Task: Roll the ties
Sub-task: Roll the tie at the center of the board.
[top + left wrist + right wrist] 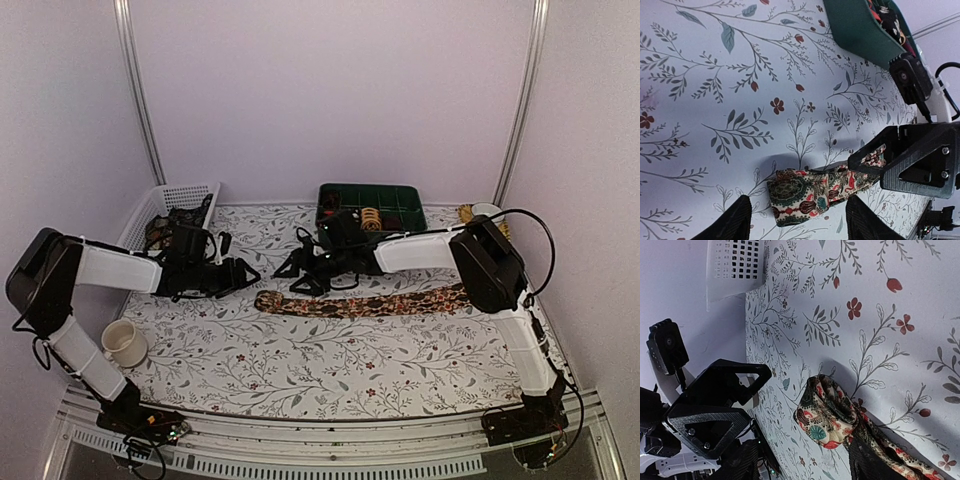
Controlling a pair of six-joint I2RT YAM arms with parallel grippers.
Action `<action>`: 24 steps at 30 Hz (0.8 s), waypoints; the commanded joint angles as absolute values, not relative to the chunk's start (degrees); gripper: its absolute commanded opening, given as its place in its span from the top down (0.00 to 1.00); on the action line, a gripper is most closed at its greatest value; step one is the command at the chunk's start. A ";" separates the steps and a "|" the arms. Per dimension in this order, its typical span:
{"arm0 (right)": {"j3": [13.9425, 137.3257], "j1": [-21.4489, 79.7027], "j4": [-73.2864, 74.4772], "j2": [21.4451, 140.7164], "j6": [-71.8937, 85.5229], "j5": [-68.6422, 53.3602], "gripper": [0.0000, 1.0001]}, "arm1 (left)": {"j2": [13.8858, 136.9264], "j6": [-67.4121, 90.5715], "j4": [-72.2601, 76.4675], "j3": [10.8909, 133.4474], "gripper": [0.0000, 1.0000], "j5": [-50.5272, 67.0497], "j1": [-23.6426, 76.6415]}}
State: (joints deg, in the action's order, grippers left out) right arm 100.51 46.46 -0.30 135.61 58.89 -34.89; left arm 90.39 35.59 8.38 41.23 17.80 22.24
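Spread wide, my left end effector [797, 222] and right end effector [805, 467] flank the folded tip of the long brown floral-print fabric tie [360, 302], which lies across the flower-patterned worktop [300, 370]. Unpinched, that fold may spring open, and my closely facing end effectors could collide.

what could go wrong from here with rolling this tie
The folded end of the tie lies loose between the open left jaws, unpinched, so the first turn may spring flat. One finger of the right jaws seems to hover over the tie just behind the fold; a drag could bunch or skew it. Both sets of jaws sit close together and might collide.
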 commanded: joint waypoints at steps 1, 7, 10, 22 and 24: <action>101.34 46.43 -2.19 141.46 61.29 -37.18 0.39 | 93.42 38.16 14.83 39.85 0.36 23.82 21.36; 101.29 46.80 -1.92 142.82 62.50 -38.68 0.41 | 96.05 39.34 17.47 39.17 0.39 25.37 21.36; 101.25 47.01 -2.19 143.31 63.08 -39.18 0.42 | 96.69 39.38 17.70 39.11 0.41 25.30 21.36; 101.03 47.65 -4.94 145.53 66.82 -41.48 0.47 | 99.52 40.33 21.51 37.47 0.48 26.22 21.53; 101.07 47.77 -5.45 145.67 67.30 -41.61 0.48 | 100.00 40.26 21.84 37.31 0.50 26.41 21.62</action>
